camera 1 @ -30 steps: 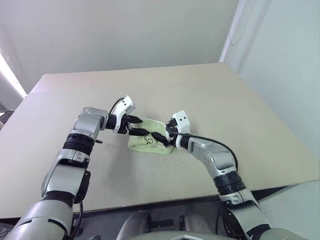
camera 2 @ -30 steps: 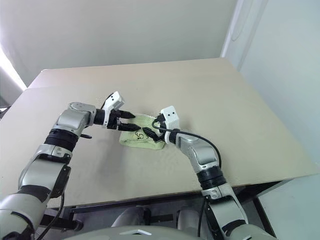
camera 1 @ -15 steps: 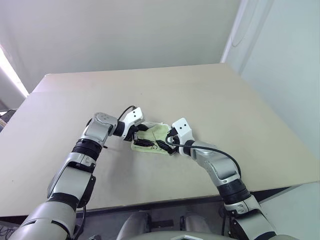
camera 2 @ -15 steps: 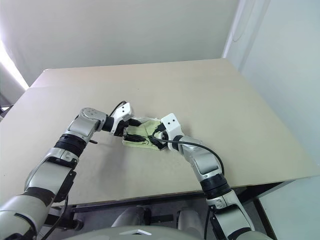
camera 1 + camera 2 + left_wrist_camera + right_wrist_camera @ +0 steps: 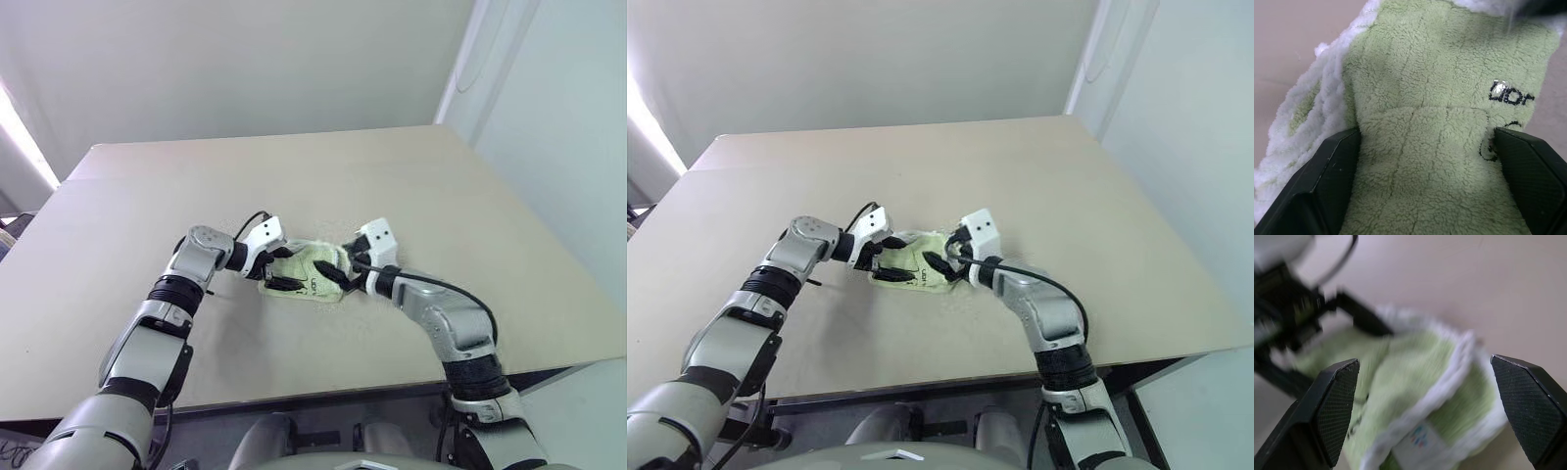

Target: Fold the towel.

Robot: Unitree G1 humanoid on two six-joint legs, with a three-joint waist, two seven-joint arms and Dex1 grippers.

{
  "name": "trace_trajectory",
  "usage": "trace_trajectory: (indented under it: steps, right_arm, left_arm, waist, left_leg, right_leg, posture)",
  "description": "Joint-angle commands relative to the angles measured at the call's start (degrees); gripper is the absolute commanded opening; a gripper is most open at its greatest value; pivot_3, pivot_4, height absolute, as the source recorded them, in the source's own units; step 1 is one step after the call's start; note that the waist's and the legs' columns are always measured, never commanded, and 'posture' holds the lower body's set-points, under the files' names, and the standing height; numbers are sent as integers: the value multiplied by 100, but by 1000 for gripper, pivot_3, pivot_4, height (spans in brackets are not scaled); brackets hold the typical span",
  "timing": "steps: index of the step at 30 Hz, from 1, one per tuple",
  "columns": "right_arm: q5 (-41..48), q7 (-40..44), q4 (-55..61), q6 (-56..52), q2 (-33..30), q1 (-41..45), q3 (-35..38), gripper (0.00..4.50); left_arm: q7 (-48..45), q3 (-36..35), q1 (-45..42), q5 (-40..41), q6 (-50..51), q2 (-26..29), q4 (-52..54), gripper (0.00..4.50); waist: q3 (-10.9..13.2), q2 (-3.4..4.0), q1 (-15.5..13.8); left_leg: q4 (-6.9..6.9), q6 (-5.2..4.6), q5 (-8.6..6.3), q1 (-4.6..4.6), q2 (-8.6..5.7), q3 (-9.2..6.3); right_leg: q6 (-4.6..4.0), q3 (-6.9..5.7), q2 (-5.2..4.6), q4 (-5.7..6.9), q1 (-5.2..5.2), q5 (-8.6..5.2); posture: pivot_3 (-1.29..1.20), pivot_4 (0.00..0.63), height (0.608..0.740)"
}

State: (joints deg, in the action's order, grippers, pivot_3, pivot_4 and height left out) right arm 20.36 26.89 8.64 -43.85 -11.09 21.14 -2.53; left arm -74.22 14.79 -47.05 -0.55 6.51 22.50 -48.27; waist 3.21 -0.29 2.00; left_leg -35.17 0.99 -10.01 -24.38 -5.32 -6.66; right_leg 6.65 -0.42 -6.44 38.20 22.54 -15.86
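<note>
The towel (image 5: 309,277) lies bunched into a small, roughly folded lump near the middle of the beige desk (image 5: 411,186), between the two arms. In the left eye view the left tool (image 5: 277,268) reaches in from the left, its black fingers spread wide, one over the cloth's top and one along its near edge. The right tool (image 5: 338,273) comes in from the right side, pointing at the lump with its fingers parted and nothing held between them. A black cable runs along the right forearm. Around the cloth the desk surface is bare; pale walls stand behind and to the right.

The right eye view gives the same layout: the lime-green lump (image 5: 916,264) sits pinched in space between the two tools, and a dark mark shows on its upper face.

In the left wrist view the terry pile is close up, light green with a thick white edge curling along one side. The wide-set fingers (image 5: 1327,181) frame it, and the cloth bulges up between them. A small dark embroidered mark (image 5: 1511,95) sits near one finger.

In the right wrist view the fingers (image 5: 1334,406) stand wide apart, clear of the cloth. Its white border folds over on itself, with a small white tag (image 5: 1422,443) at the near fold. The left tool appears blurred beyond it.
</note>
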Motion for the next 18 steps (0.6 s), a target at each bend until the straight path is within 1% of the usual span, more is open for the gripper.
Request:
trace_trajectory:
  steps: [1,3,5,9,12,15,18]
  right_arm:
    - [481,21,430,15,84,346,425,4500]
    - [634,29,475,-53,122,511,452,4500]
    - [606,55,357,-84,149,682,282,4500]
    - [369,43,-356,-69,267,914,-120,4500]
    - [83,95,-982,132,318,869,-480,4500]
    - [-139,113,-1730,439,386,678,-603,4500]
    - [-380,114,-2070,699,387,452,-785,4500]
  left_arm:
    - [-142,-85,-48,107,115,56,346,4458]
    - [-265,-72,46,141,222,139,706,4458]
    - [-419,-61,158,196,387,244,1120,4458]
    - [-339,-93,191,226,672,294,1485,4458]
    - [-239,-31,172,166,780,287,1629,4458]
    - [-186,-19,164,178,905,262,1707,4458]
    - [-116,-7,185,142,876,274,1638,4458]
  waist:
    - [0,0,5]
    - [1,0,19]
    - [1,1,47]
    - [1,2,50]
    - [1,2,41]
    - [1,2,35]
    - [1,2,43]
  left_leg:
    - [1,0,0,-1,0,0]
    - [3,0,0,-2,0,0]
    - [6,0,0,-3,1,0]
    - [12,0,0,-3,3,-3]
    - [11,0,0,-1,1,-3]
    - [8,-1,0,-2,-2,-2]
    - [9,-1,1,-2,-4,-1]
  right_leg:
    - [0,0,0,-1,0,0]
    - [1,0,0,-2,0,0]
    - [1,1,0,-2,1,1]
    - [-1,1,2,-2,5,0]
    - [-2,1,4,-2,17,0]
    - [-2,1,5,-7,15,0]
    - [-1,2,5,-9,15,1]
  posture:
    - [0,0,692]
    - [0,0,692]
    - [0,0,692]
    - [0,0,692]
    - [0,0,692]
    - [0,0,692]
    - [0,0,692]
